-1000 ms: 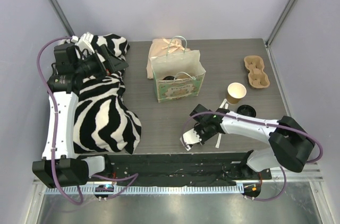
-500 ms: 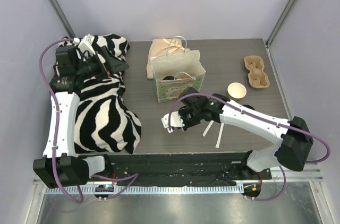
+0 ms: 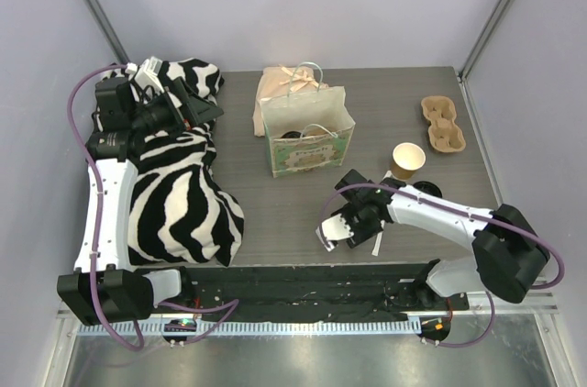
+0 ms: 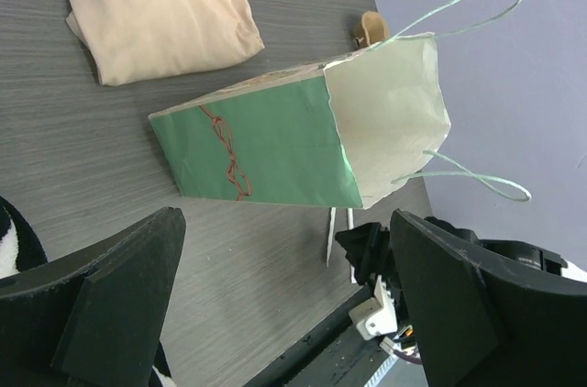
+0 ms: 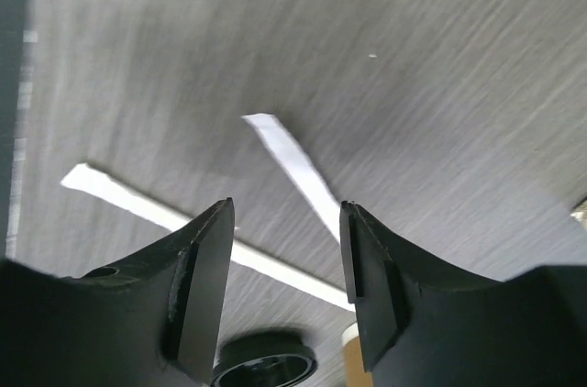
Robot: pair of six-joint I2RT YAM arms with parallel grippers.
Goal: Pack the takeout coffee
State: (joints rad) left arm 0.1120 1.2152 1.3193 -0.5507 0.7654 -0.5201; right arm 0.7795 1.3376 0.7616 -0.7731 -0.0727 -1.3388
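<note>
Since half a second ago the right gripper has swung back from in front of the paper bag to its near right. Its jaws are moderately apart and empty above two white strips. Left of the bag, the left gripper gapes wide, holding nothing. Inside the bag, the takeout coffee shows its black lid. Right of the bag stands an open cup, pale inside.
</note>
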